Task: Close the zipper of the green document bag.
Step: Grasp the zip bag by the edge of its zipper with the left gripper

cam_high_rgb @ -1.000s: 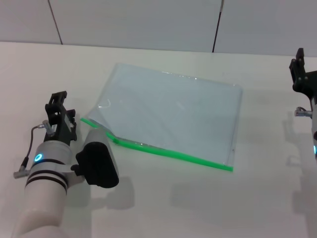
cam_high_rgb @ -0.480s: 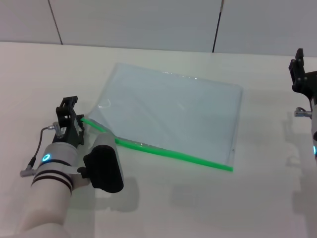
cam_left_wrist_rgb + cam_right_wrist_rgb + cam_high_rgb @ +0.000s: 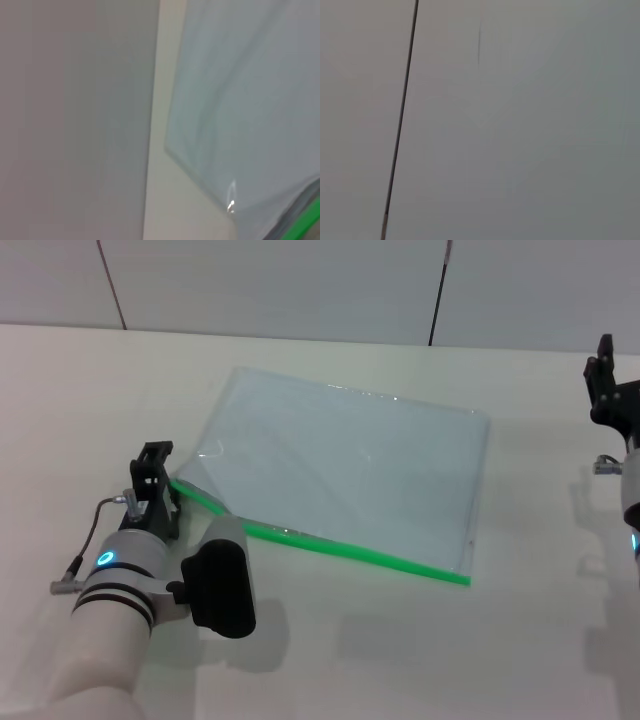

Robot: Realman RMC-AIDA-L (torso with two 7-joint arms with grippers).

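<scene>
The green document bag [image 3: 345, 465] lies flat on the white table, a translucent pale blue pouch. Its zipper [image 3: 340, 548] is the bright green strip along the near long edge, and I cannot make out a slider. At the strip's left end the bag's top sheet curls up a little. My left gripper [image 3: 157, 468] sits open just left of that end, almost touching the green corner. The left wrist view shows the bag [image 3: 250, 100] and a bit of the zipper [image 3: 305, 227]. My right gripper [image 3: 608, 385] is parked at the far right, well away from the bag.
The white table [image 3: 330, 650] runs out around the bag on all sides. Grey wall panels [image 3: 300, 285] stand behind the table's far edge. The right wrist view holds only a grey panel with a dark seam [image 3: 400, 125].
My left arm has moved right and slightly nearer, bringing its gripper from beside the table's left part up to the zipper's left end. The bag and the right arm have stayed put.
</scene>
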